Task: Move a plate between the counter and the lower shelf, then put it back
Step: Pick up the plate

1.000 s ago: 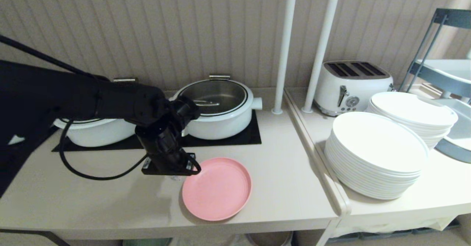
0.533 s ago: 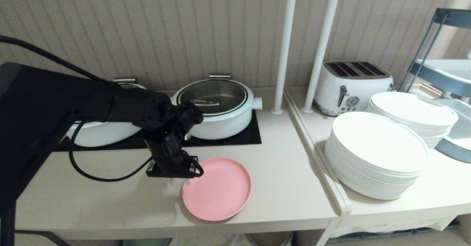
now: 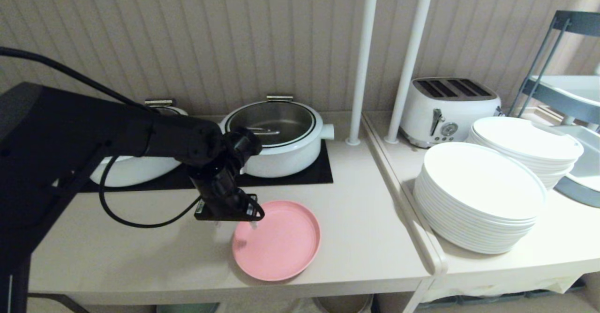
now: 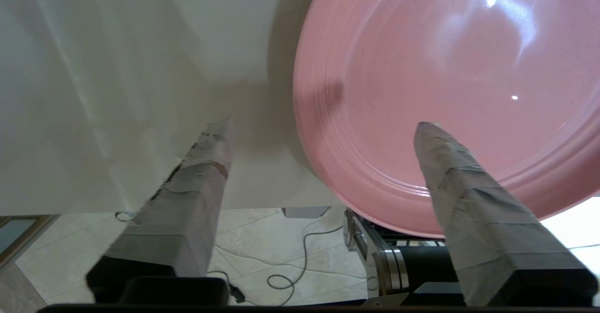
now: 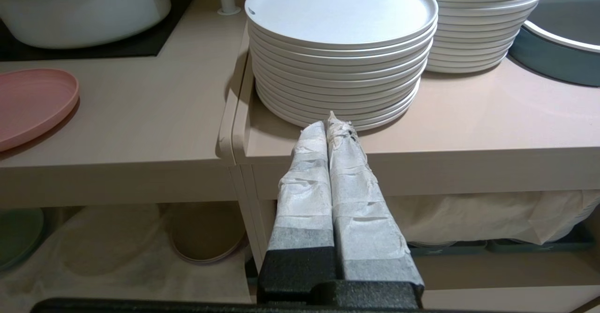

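Observation:
The small pink plate [image 3: 281,242] lies flat on the beige counter [image 3: 365,238] near its front edge. My left gripper [image 3: 236,225] hangs open just above the plate's left rim, holding nothing. In the left wrist view the gripper [image 4: 322,126] straddles that rim: one taped finger [image 4: 468,200] is over the plate [image 4: 445,69], the other finger [image 4: 192,186] over bare counter. My right gripper [image 5: 330,121] is shut and empty, parked low in front of the counter's edge. Below the counter, the lower shelf [image 5: 108,252] shows its white cloth. The pink plate [image 5: 28,102] also shows in the right wrist view.
Two white pots [image 3: 276,135] [image 3: 131,167] stand on the black inset panel [image 3: 300,175] behind the plate. Two white poles [image 3: 361,60] rise at the back. White plate stacks [image 3: 478,196] and a toaster [image 3: 445,109] fill the adjoining top. A beige-grey plate [image 5: 206,233] and a green plate [image 5: 14,233] lie on the shelf.
My left gripper's fingers have spread from shut to open and the hand has shifted slightly right over the plate's rim. The plate has stayed where it was on the counter.

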Tool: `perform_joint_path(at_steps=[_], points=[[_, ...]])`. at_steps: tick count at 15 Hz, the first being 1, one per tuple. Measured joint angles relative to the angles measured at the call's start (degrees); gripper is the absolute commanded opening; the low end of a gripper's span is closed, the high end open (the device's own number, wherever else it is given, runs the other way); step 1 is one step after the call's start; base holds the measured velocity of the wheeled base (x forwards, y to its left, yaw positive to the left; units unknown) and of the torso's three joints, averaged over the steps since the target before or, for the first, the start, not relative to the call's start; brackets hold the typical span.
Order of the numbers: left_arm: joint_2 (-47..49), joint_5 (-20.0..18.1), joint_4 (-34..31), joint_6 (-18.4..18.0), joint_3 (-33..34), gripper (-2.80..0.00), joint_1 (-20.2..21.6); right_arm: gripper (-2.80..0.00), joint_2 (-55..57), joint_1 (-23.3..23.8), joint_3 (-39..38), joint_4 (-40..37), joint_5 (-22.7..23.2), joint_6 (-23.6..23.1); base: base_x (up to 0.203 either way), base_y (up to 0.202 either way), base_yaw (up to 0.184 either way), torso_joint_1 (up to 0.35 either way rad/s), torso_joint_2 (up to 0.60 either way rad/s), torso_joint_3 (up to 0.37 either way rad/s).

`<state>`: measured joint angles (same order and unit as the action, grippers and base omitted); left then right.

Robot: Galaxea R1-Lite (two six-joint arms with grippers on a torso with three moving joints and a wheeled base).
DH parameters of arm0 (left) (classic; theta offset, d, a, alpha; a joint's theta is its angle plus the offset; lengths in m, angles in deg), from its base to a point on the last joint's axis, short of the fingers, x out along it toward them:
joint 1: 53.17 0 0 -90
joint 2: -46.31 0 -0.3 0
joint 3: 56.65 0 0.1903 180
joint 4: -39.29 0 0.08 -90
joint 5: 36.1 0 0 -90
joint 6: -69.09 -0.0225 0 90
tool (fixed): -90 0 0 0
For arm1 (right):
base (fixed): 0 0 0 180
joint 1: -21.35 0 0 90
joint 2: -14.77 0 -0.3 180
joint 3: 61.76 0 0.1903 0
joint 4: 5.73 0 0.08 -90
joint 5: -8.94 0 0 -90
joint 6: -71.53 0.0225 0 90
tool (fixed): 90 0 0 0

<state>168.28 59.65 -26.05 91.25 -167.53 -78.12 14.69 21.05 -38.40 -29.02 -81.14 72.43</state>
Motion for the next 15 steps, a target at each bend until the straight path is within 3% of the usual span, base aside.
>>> perform_joint_path(at_steps=[15], points=[[3.52, 0.14, 1.77, 0.19, 0.65, 0.00, 0.42, -2.80, 0.00, -0.02, 0.00, 0.00, -0.01, -0.02, 0.000, 0.000, 0.000, 0.000, 0.00, 0.000]])
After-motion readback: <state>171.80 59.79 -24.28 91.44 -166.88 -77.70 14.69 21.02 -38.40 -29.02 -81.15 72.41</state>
